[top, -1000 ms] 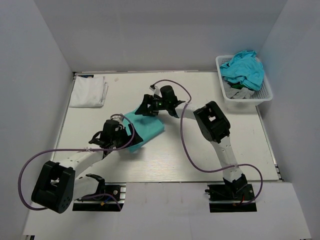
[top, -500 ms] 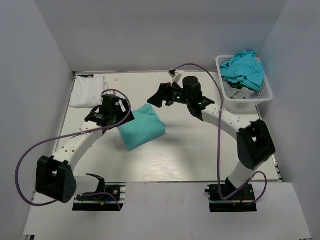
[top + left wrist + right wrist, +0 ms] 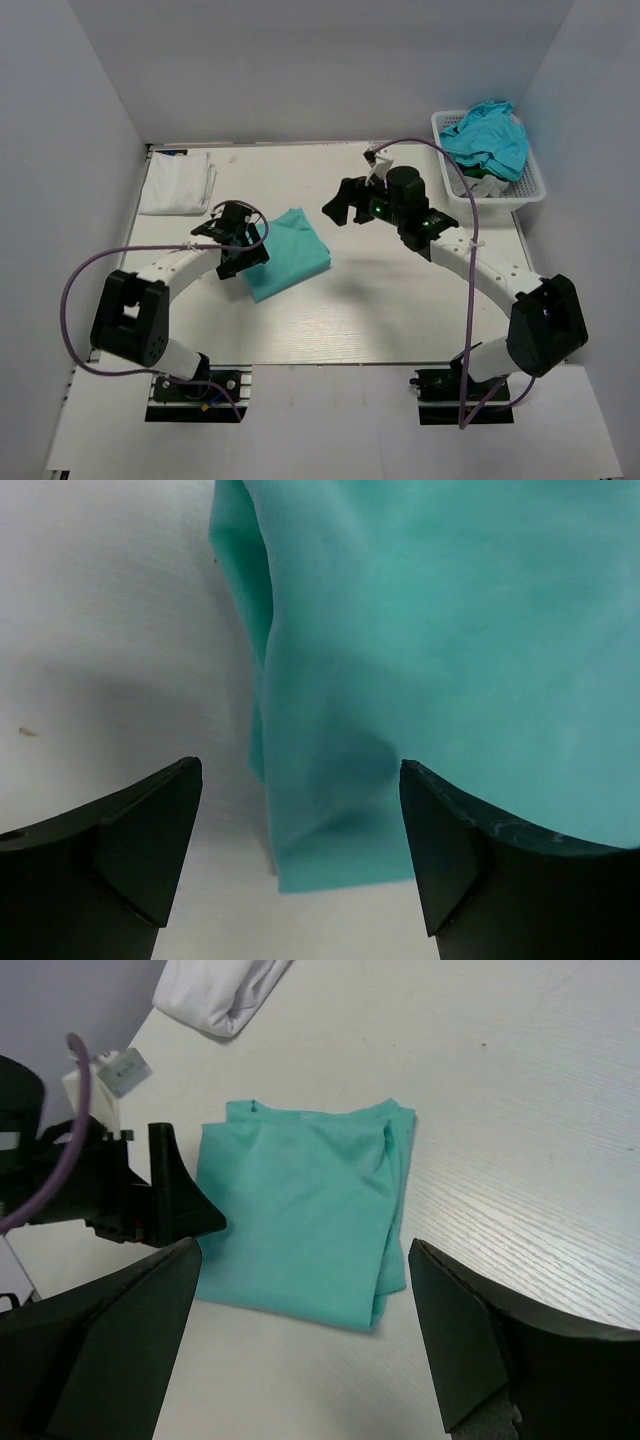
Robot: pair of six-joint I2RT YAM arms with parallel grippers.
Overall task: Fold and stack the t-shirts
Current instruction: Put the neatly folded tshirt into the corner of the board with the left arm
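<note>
Lying folded: one green t-shirt [image 3: 292, 252], one white t-shirt [image 3: 178, 183]; left fingers [image 3: 130, 830], right fingers [image 3: 110, 1345] released.

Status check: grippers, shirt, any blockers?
Left gripper open over a corner of the folded green t-shirt, nothing gripped. Right gripper open, empty, beside it. White t-shirt folded far-left; basket holds more. Nothing in the way.

The left arm [image 3: 170, 265] and the right arm [image 3: 480, 270] are built of white links joined by bulky black housings. A purple cable [image 3: 75, 285] is looped along each. The left claw [image 3: 300, 840] and the right claw [image 3: 300, 1350] are formed of black wedge-shaped fingers [image 3: 130, 830]. Small green lights [image 3: 378, 208] are seen near the right wrist.
</note>
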